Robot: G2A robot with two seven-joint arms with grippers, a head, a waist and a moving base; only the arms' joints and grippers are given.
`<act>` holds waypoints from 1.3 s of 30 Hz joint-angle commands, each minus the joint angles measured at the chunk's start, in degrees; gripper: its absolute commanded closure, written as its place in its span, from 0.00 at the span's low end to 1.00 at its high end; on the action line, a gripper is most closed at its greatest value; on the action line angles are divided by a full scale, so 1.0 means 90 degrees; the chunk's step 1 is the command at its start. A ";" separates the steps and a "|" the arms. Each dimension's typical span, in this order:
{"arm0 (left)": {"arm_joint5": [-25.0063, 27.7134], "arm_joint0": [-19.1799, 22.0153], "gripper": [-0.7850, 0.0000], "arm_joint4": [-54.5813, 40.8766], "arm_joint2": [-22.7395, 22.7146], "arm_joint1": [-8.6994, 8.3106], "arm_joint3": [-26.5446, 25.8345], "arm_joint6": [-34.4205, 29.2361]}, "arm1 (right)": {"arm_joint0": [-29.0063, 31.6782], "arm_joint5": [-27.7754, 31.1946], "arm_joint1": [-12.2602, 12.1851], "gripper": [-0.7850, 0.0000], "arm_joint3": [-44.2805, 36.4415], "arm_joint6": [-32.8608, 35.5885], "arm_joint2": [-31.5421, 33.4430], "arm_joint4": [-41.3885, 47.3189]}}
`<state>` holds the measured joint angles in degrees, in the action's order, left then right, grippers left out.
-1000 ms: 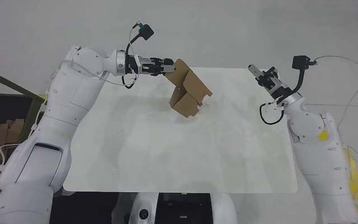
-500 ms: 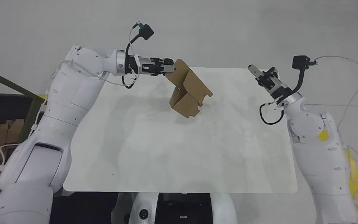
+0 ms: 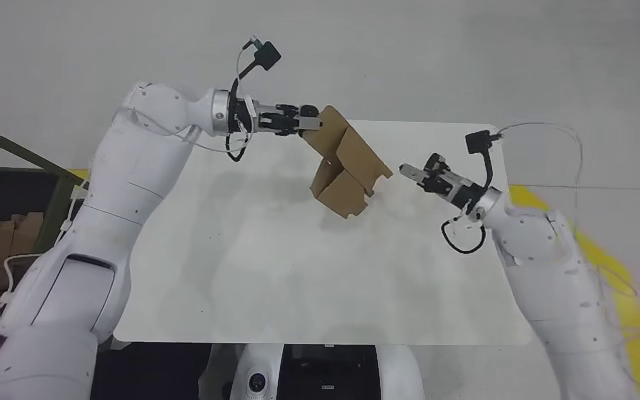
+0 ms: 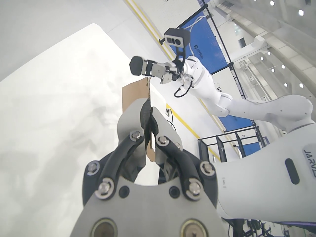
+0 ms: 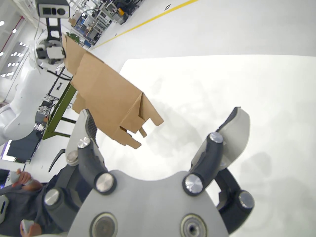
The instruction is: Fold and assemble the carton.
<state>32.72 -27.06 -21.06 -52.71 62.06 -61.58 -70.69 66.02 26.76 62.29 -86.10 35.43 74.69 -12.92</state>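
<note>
Carton: The brown cardboard carton is being held up over the far middle part of the white table. It is being carried by one corner only.

Left gripper: The left gripper is being squeezed tight on a thin top edge of the carton.

Right gripper: The right gripper is being held just beside the carton's low end, and the carton is not being touched by it. Its fingers are being held wide apart, with nothing between them.

Carton shape: The walls are being bent only a little along the folds. Small flaps are being left loose at the low end (they look like little tabs).

Done so far: It seems only the start is being done. The carton is picked up and partly opened.

Left to do: No side is being closed yet. The walls probably need squaring, and the flaps need folding in and tucking.

Next step: The loose end is likely being lined up for a grab by the open gripper.
</note>
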 commanded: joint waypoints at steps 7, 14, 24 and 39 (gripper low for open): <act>-0.0075 0.0213 1.00 -0.0420 0.0204 0.0097 -0.0007 -0.0172 | -0.0143 0.0717 0.0042 0.00 0.0532 0.0411 -0.0248 0.1003; -0.0064 0.0300 1.00 -0.0618 0.0316 0.0129 -0.0126 -0.0162 | -0.0362 0.1157 0.0095 0.00 0.0968 0.0917 -0.0540 0.1968; -0.0029 0.0444 1.00 -0.1003 0.0313 0.0155 -0.0110 -0.0126 | -0.0512 0.1437 0.0153 0.00 0.1029 0.1248 -0.0877 0.2505; 0.0005 0.0536 1.00 -0.1332 0.0375 0.0211 0.0296 -0.0093 | -0.0581 0.1868 0.0172 0.55 0.1103 0.1981 -0.1021 0.4058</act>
<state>32.74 -22.25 -32.89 -49.25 63.99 -59.12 -71.55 60.80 43.37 63.85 -76.19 52.70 65.47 22.36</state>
